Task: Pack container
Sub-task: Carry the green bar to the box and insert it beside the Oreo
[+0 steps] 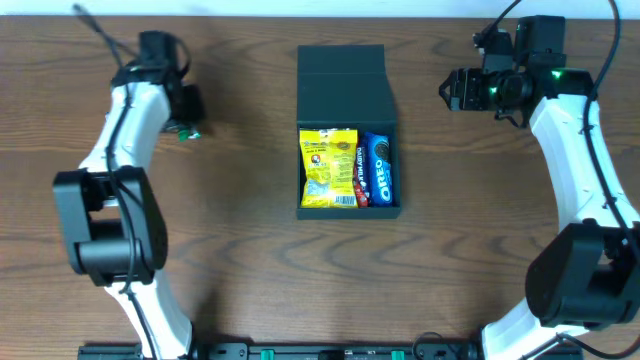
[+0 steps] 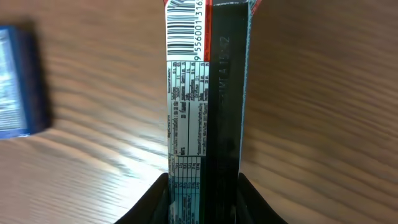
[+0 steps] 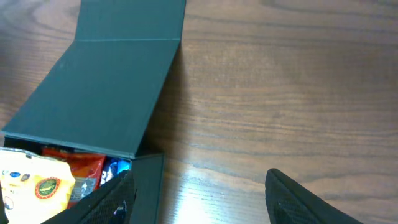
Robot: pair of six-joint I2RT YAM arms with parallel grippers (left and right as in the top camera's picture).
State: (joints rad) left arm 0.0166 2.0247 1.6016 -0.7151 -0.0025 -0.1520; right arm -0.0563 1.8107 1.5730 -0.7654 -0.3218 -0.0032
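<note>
**Left gripper** (image 2: 202,202): the jaws are drawn in against the two long sides of a narrow snack bar packet (image 2: 205,106), which has a white barcode-and-label panel beside a dark panel. It appears gripped. The packet runs out from the fingers above the brown wooden table (image 2: 323,124). A blurred blue object (image 2: 15,81) lies on the table to one side, and what it is cannot be told. From overhead, this gripper is at the table's left side, well apart from the box.

**Right gripper** (image 3: 199,190): the fingers are spread wide with nothing between them. It hangs near the open lid, on the right.

**Task item:** the dark teal-black cardboard container (image 1: 340,75) sits at the table's centre with its hinged flap lid open.

**Contents:** a yellow foil snack packet (image 1: 328,168) lies beside a blue Oreo packet (image 1: 380,170), with a red wrapper (image 3: 81,168) showing between them.

**Progress, as judged:** packing is partly done, with at least three items inside. The held packet is not yet in the box and the lid is not yet shut. From above the tray looks nearly full, so the held packet may fit tightly.
</note>
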